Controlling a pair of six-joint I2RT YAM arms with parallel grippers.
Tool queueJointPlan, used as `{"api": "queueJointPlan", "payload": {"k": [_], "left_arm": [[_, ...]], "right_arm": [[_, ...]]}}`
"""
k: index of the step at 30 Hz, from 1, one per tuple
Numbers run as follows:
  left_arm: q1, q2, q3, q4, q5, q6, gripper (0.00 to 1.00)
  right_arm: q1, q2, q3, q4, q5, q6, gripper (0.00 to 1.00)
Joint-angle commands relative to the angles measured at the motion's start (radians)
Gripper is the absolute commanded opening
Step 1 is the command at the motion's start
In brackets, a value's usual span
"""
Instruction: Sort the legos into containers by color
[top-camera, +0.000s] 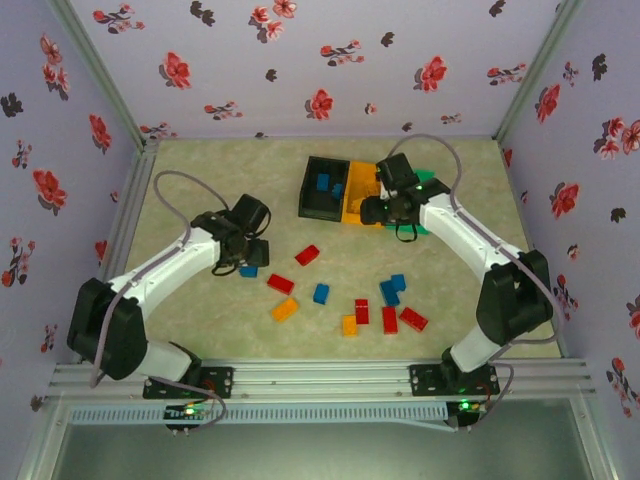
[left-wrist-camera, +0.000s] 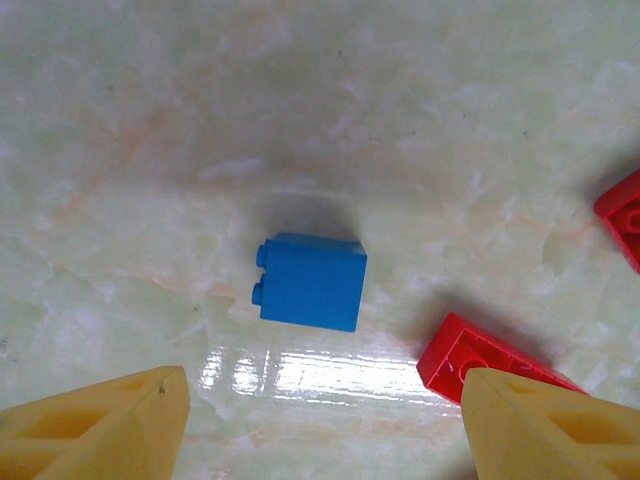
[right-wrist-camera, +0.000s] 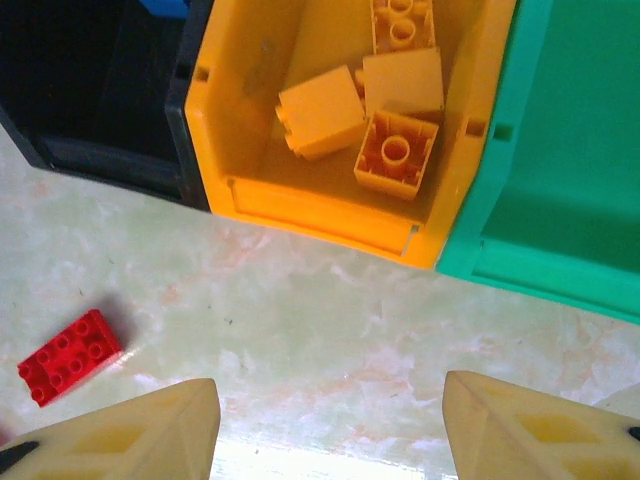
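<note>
The left hand (left-wrist-camera: 325, 388) hangs low over the pale marbled counter (left-wrist-camera: 420, 110), its two yellow fingers apart with nothing between them. Just ahead of the gap lies a small square blue plastic brick (left-wrist-camera: 312, 282) on its side, untouched. A flat red plastic brick (left-wrist-camera: 468, 352) lies beside the right finger.

The right hand (right-wrist-camera: 330, 400) hovers over bare counter in front of the joined row of bins, fingers likewise apart and holding nothing. A small red studded brick (right-wrist-camera: 70, 355) lies off to its left.

Sorting looks partly done. The orange plastic bin (right-wrist-camera: 320, 218) holds about four orange-yellow bricks (right-wrist-camera: 320, 122). The black plastic bin (top-camera: 312, 205) holds at least two blue bricks (top-camera: 322, 183). The part of the green plastic bin (right-wrist-camera: 560, 265) in the wrist view has no brick in it.

About eleven bricks lie loose on the counter between the arms: some five red, two orange-yellow (top-camera: 285, 309), the rest blue. All the reds seem unsorted, presumably bound for the green bin. The blue brick under the left hand looks like the next pick.
</note>
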Motion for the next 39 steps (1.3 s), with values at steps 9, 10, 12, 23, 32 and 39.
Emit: {"api": "queueJointPlan", "payload": {"k": [9, 10, 12, 23, 32, 39], "left_arm": [[-0.095, 0.008, -0.114, 0.117, 0.174, -0.19, 0.74], [-0.112, 0.011, -0.12, 0.132, 0.18, -0.217, 0.74], [-0.142, 0.021, -0.128, 0.152, 0.183, -0.255, 0.74], [-0.205, 0.118, -0.118, 0.222, 0.21, -0.327, 0.76], [-0.199, 0.216, -0.059, 0.221, 0.19, -0.292, 0.74], [-0.19, 0.275, 0.013, 0.174, 0.15, -0.235, 0.69]], "right_arm": [[0.032, -0.017, -0.048, 0.013, 0.034, 0.027, 0.62], [0.034, -0.014, -0.049, 0.013, 0.035, 0.027, 0.62], [0.039, -0.01, -0.049, 0.012, 0.035, 0.029, 0.62], [0.061, -0.014, -0.066, 0.007, 0.044, 0.018, 0.62], [0.061, -0.037, -0.087, -0.002, 0.057, 0.018, 0.63], [0.061, -0.052, -0.102, -0.006, 0.067, 0.016, 0.63]]}}
